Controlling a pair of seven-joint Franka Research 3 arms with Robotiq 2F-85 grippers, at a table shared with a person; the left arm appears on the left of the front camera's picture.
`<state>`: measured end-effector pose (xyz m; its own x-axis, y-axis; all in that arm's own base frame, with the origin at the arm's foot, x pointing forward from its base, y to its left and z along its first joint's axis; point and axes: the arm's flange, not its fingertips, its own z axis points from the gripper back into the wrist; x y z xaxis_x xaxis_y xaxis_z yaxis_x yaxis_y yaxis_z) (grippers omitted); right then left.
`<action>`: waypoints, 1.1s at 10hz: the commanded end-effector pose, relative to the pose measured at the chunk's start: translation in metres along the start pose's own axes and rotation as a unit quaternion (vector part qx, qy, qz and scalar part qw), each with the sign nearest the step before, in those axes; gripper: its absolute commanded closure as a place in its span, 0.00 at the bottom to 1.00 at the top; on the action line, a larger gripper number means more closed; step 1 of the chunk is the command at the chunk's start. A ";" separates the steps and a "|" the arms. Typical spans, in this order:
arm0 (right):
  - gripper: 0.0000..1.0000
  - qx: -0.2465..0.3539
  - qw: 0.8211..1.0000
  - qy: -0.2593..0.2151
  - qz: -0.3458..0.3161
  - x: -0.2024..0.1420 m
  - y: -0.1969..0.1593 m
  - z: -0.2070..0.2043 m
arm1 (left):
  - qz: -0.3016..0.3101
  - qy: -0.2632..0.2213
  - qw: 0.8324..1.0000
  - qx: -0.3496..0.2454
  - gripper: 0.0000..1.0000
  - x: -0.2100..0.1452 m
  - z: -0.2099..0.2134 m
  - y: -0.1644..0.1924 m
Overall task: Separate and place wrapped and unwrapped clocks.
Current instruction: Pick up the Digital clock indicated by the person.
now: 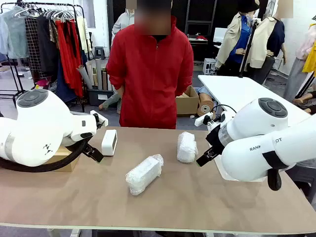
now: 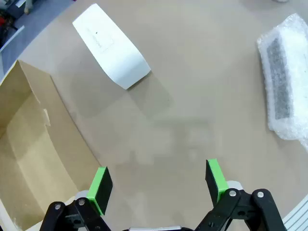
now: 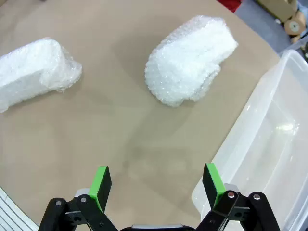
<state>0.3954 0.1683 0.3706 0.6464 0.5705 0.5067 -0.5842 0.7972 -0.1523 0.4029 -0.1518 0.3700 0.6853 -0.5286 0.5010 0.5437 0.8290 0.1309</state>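
Both stand open and empty: the left pincer (image 2: 159,185) near the bare white clock (image 2: 111,46), the right pincer (image 3: 156,185) nearest the far-right bubble-wrapped clock (image 3: 190,60), which lies far-to-near.

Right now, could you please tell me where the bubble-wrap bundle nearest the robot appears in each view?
Front view: the bundle lies centre, towards the near edge.
Left wrist view: the bundle at the right edge.
Right wrist view: the bundle at upper left.
Shared landmark: brown tabletop.

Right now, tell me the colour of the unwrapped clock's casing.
White. The unwrapped clock shows it best in the left wrist view.
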 end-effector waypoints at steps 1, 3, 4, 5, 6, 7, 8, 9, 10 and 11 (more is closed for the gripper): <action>0.00 0.000 1.000 0.000 0.000 0.000 0.000 0.000 | 0.000 0.000 1.000 0.000 0.00 0.000 0.000 0.000; 0.00 0.000 1.000 0.000 0.000 0.000 0.000 0.000 | 0.000 0.000 1.000 0.000 0.00 0.000 0.000 0.000; 0.00 0.000 1.000 0.000 0.000 0.000 0.000 0.000 | 0.000 0.000 1.000 0.000 0.00 0.000 0.000 0.000; 0.00 0.000 1.000 0.000 0.000 0.000 0.000 0.000 | 0.000 0.000 1.000 0.000 0.00 0.000 0.000 0.000; 0.00 0.000 1.000 0.000 0.000 0.000 0.000 0.000 | 0.000 0.000 1.000 0.000 0.00 0.000 0.000 0.000; 0.00 0.000 1.000 0.000 0.000 0.000 0.000 0.000 | 0.000 0.000 1.000 0.000 0.00 0.000 0.000 0.000; 0.00 0.000 1.000 0.000 0.000 0.000 0.000 0.000 | 0.000 0.000 1.000 0.000 0.00 0.000 0.000 0.000; 0.00 0.000 1.000 0.000 0.000 0.000 0.000 0.000 | 0.000 0.000 1.000 0.000 0.00 0.000 0.000 0.000; 0.00 0.000 1.000 0.000 0.000 0.000 0.000 0.000 | 0.000 0.000 1.000 0.000 0.00 0.000 0.000 0.000; 0.00 0.000 1.000 0.000 0.000 0.000 0.000 0.000 | 0.000 0.000 1.000 0.000 0.00 0.000 0.000 0.000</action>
<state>0.3954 0.1683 0.3705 0.6465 0.5706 0.5064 -0.5842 0.7972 -0.1525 0.4028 -0.1521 0.3700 0.6849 -0.5291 0.5009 0.5442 0.8286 0.1311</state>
